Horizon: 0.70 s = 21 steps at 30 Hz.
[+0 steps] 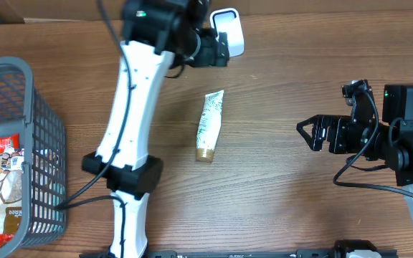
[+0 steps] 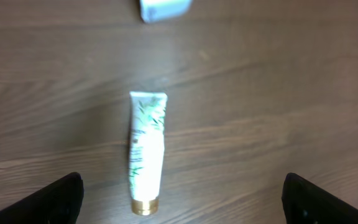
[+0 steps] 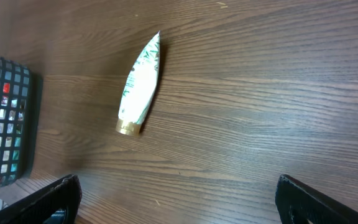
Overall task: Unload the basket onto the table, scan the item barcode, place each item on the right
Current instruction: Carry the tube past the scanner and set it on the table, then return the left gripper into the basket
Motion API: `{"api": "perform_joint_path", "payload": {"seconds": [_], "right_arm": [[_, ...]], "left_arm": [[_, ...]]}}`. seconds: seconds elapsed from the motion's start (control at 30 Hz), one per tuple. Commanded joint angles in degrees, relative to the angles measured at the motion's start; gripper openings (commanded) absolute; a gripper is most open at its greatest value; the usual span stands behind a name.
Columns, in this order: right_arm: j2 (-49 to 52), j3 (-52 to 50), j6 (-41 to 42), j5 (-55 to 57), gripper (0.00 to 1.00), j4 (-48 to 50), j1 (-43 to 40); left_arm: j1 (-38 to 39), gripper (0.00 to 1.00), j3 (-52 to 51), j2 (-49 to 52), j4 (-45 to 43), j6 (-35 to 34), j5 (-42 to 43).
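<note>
Midway across the counter [image 1: 285, 208] the tube [image 1: 209, 126] lies flat, touched by neither the left claw [image 2: 182, 200] nor the right claw [image 3: 176, 198], both spread and empty, so a pinch on its slick body may squirt it sideways or cover the barcode.

Tube [image 1: 209, 126] lies flat on the table [image 1: 278, 193], near the middle, cap end toward the robot's base. Behind it, well apart, we note the scanner [image 1: 229, 30] at the far side. Basket [image 1: 21, 72] sits at the left edge with a packet [image 1: 2, 186] inside. Left gripper [image 2: 188, 200] hangs near the tube's far end. Right gripper [image 1: 307, 135] sits right of the tube, well apart.
</note>
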<state>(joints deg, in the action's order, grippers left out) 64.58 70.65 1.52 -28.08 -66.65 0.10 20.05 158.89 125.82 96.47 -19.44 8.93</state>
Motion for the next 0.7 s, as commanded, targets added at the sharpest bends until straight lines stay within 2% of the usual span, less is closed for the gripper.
{"api": "perform_joint_path", "payload": {"seconds": [0.0, 0.23, 0.3, 0.33, 0.43, 0.6, 0.67], "right_arm": [[-0.15, 1.42, 0.00, 0.22, 1.00, -0.13, 0.17], [-0.15, 1.42, 0.00, 0.22, 1.00, 0.07, 0.17], [-0.15, 1.42, 0.02, 0.22, 1.00, 0.07, 0.17], [-0.15, 1.42, 0.00, 0.22, 1.00, 0.04, 0.17], [-0.15, 1.42, 0.00, 0.22, 1.00, 0.04, 0.17], [-0.15, 1.42, 0.00, 0.22, 1.00, 0.09, 0.17], [-0.15, 1.42, 0.02, 0.22, 1.00, 0.09, 0.17]], "left_arm": [[-5.92, 0.92, 2.12, -7.89, 0.35, 1.03, 1.20], [-18.88, 0.91, 2.01, -19.19, 0.35, 1.07, 0.79], [-23.28, 1.00, 1.18, -21.92, 0.35, 1.05, 0.79], [-26.16, 1.00, 0.20, -23.58, 0.35, 1.05, 0.79], [-33.86, 1.00, -4.50, -27.89, 0.35, 1.05, 0.72], [-47.80, 1.00, -17.99, -34.05, 0.33, 0.76, -0.85], [-52.22, 1.00, -23.54, -35.17, 0.33, -2.45, -2.47]]}}
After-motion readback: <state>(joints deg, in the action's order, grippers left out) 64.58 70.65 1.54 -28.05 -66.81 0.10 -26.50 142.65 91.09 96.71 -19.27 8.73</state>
